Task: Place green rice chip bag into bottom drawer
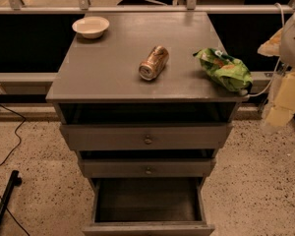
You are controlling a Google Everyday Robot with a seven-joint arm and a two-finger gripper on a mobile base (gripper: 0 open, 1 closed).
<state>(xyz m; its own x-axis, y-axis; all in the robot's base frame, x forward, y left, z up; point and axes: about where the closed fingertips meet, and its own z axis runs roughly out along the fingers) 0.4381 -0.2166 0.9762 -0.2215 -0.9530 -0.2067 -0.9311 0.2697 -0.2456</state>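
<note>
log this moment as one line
green rice chip bag on cabinet top, right front corner | bottom drawer open, bag not inside | gripper at right edge, not on bag

Items counted from where I stand: one grey cabinet (113,73) with three drawers, namely one top drawer (103,137), one middle drawer (113,168) and one bottom drawer (147,203). Two round knobs, one on each upper drawer. On the cabinet top: one white bowl (90,27), one soda can (154,62), one green rice chip bag (225,69). One gripper (285,100), apparently the pale shape at the right edge, beside the cabinet.
</note>
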